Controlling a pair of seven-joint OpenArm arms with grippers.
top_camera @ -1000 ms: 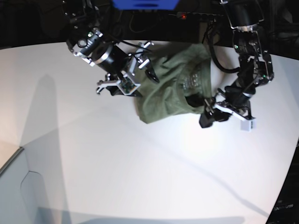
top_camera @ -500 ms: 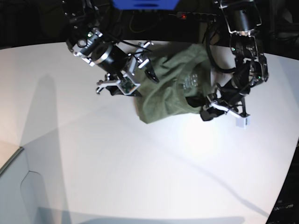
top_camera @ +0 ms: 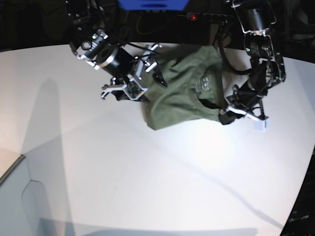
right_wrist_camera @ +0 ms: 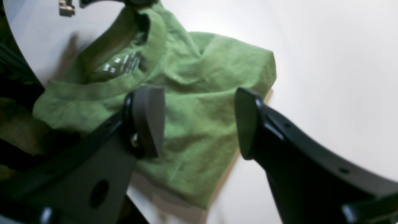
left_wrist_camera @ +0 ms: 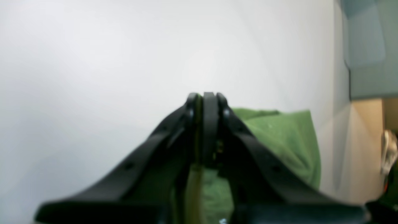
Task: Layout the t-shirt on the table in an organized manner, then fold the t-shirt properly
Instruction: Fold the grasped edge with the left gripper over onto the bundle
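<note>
I see the green t-shirt (top_camera: 182,91) bunched near the worktop's (top_camera: 147,172) far edge, left tool (top_camera: 227,116) pinching its fabric, right tool (top_camera: 147,73) gaping wide above it.

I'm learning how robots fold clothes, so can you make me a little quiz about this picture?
1. True or false: the left hand is shut on the edge of the t-shirt.
2. Which is the right hand doing? A) gripping the collar B) held open over the shirt C) resting flat on the table
3. Fill in: the t-shirt lies in a bunched heap, not yet spread ____.

Key:
1. True; the fingers are pressed together with green cloth between them.
2. B
3. flat
</note>
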